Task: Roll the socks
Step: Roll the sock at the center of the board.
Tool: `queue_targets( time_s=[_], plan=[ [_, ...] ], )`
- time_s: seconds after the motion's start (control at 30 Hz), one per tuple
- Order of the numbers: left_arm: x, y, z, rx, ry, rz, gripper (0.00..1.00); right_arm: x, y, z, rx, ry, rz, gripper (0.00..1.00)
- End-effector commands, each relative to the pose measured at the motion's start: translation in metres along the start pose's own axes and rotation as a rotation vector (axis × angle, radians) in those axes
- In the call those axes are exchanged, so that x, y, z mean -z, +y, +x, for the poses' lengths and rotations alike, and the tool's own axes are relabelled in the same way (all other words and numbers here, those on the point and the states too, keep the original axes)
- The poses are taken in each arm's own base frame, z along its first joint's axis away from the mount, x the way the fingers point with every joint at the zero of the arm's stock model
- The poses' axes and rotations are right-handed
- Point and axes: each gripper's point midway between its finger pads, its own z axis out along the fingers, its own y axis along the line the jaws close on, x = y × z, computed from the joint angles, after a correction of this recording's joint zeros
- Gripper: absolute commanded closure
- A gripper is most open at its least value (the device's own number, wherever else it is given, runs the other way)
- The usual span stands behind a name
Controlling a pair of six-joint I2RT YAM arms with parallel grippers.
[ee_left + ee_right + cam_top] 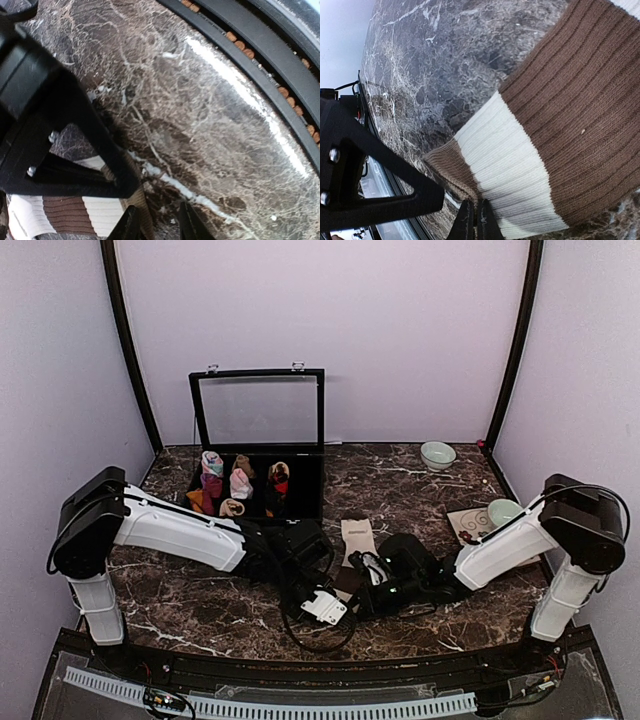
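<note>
Right pincer (pixel 476 223): fingers drawn together on the near edge of the cream sock (pixel 555 125), at the fold where the brown cuff meets the cream band.
Cream sock: flat on the marble table (pixel 435 60), stretching away from the right pincer.
Left pincer (pixel 157 226): fingers apart, holding nothing, low over the marble with the sock just beside it.
Step in hand: apparently starting the roll from the pinched end.
Handling: turn the edge over onto the sock and keep both layers in the pinch. The free pincer could pin the fabric ahead, since the ribbed knit may spring open.
Box (pixel 308 495): well beyond both pincers, lid (pixel 259 410) up, rolled bundles (pixel 240 483) inside.
Hidden: black argyle pair not made out. The arms cover the sock's near end from above. Number of layers gripped cannot be told.
</note>
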Motion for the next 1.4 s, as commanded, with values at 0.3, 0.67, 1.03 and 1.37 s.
queue_targets(
  time_s=[0.3,0.67,1.03,1.37],
  plan=[
    [-0.016,0.002,0.015,0.034,0.053,-0.010,0.76,0.034,-0.118,0.103,-0.200,0.324,0.448,1.00],
    [-0.018,-0.008,0.014,0.024,0.044,0.041,0.84,0.032,-0.111,0.096,-0.191,0.311,0.407,1.00],
    [-0.032,-0.003,0.027,0.129,0.064,0.089,1.00,0.035,-0.103,0.082,-0.158,0.231,0.377,0.84],
    [-0.011,-0.003,0.013,0.369,-0.100,0.294,1.00,0.078,-0.075,0.035,0.055,-0.162,0.313,0.62]
  ],
)
